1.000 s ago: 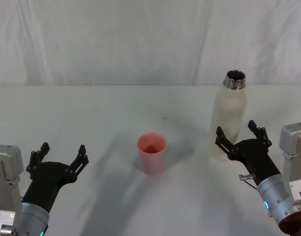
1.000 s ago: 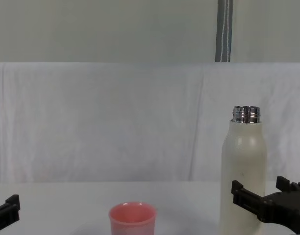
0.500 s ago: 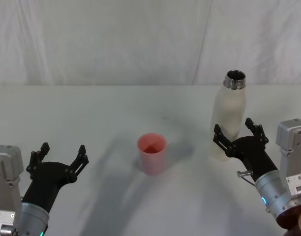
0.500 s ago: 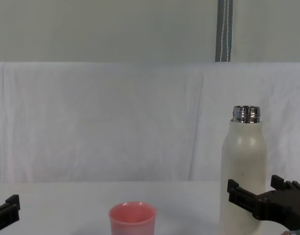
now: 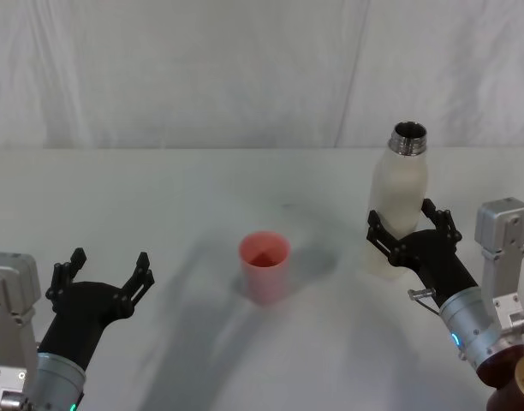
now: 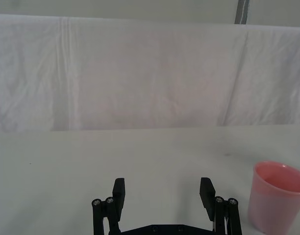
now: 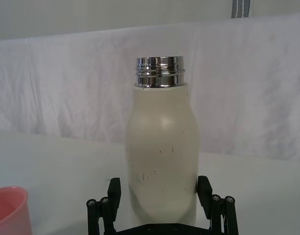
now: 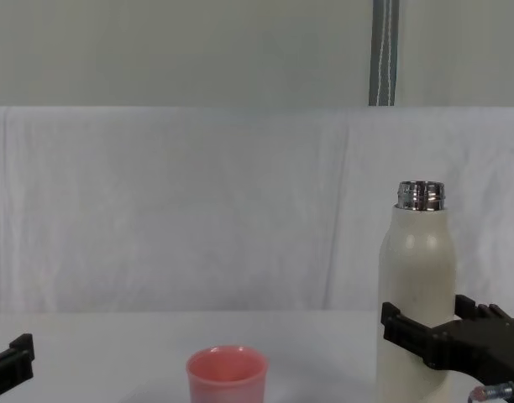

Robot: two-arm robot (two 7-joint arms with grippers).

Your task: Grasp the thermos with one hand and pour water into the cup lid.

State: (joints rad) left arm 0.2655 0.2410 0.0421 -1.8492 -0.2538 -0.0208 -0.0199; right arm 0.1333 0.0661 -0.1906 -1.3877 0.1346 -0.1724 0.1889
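The cream-white thermos (image 5: 397,193) stands upright at the right of the table, its steel neck uncapped. My right gripper (image 5: 401,218) is open, one finger on each side of the thermos's lower body (image 7: 162,156), with small gaps showing. In the chest view the black fingers (image 8: 400,326) lie across the bottle's lower half (image 8: 416,269). The pink cup lid (image 5: 264,264) stands upright at the table's middle, left of the thermos, mouth up. My left gripper (image 5: 110,264) hovers open near the front left, nothing between its fingers (image 6: 119,188), with the cup lid (image 6: 277,196) off to one side.
A white cloth hangs as a backdrop behind the table. A grey pole (image 8: 385,50) rises behind the backdrop. Bare table lies between the cup lid and the thermos.
My right gripper has moved forward, from just short of the thermos to having its open fingers on both sides of the lower body. The left arm, thermos and cup lid have not moved.
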